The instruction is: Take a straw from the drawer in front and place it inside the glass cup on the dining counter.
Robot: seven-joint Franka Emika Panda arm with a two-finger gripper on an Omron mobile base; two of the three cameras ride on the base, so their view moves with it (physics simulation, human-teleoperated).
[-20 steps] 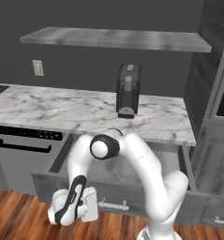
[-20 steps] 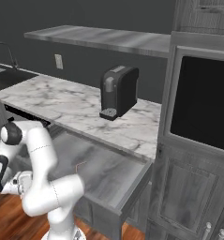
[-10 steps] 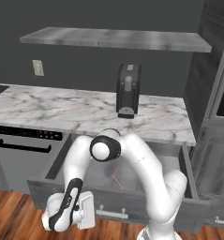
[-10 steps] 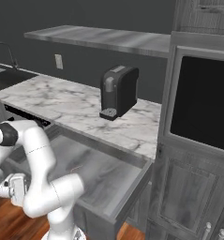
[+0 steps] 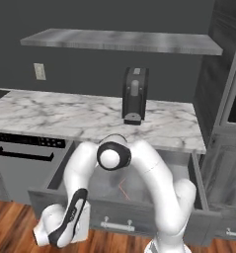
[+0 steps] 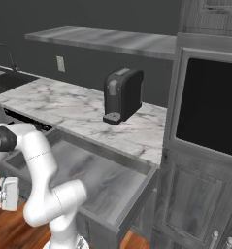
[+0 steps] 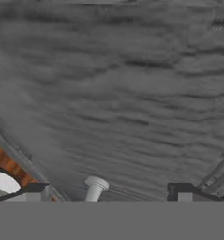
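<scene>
One straw: thin reddish-pink stick, lying on the floor of the open drawer.
Tool: hanging released, fingers spread wide, close to the grey drawer front beside its silver handle.
Worktop: white marble, sitting above the drawer.

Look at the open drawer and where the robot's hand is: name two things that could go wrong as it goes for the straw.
1. The gripper, jaws apart, sits low against the drawer front by its handle; lifting carelessly could knock the front and jolt the drawer.
2. The straw is very thin and lies flat on the drawer floor behind the arm's elbow, so the fingers may close beside it or push it away.
</scene>
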